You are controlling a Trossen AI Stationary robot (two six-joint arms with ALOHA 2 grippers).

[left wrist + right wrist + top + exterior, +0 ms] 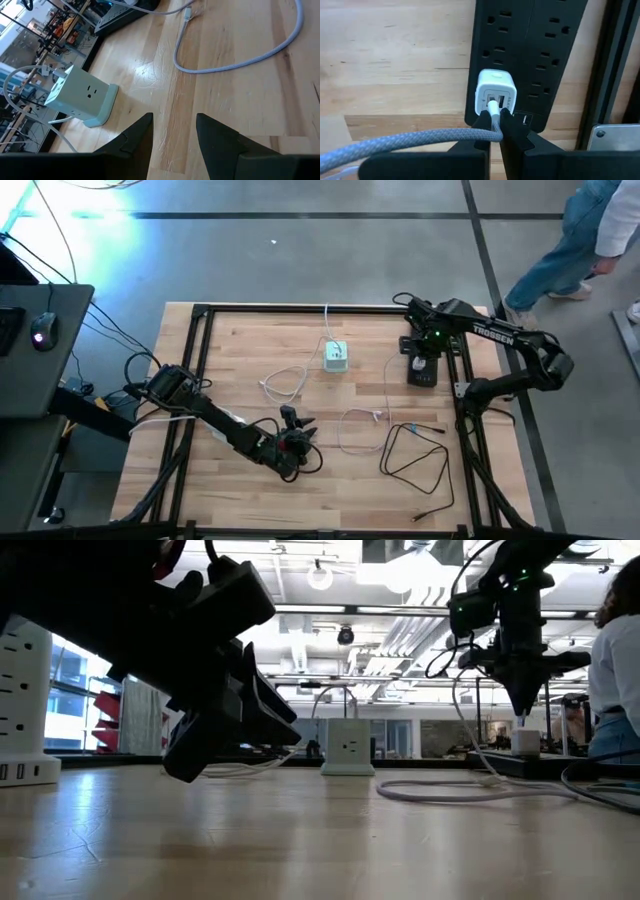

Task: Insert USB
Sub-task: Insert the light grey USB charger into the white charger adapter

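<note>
The left gripper (290, 423) hovered low over bare wood near the table's (230, 500) front middle, its fingers (137, 137) partly apart and holding nothing. Open planks lay around it. The white cube outlet (336, 356) stood ahead, near the far edge, with the grey braided cable (365, 430) looping to its right. A black cable (420, 460) lay further right. By the right frame rail, the right gripper (492, 122) was closed on the white USB plug (493, 107), seated in the white charger (496, 92) on the black power strip (422, 368). That arm read "TROSSEN" (493, 332).
</note>
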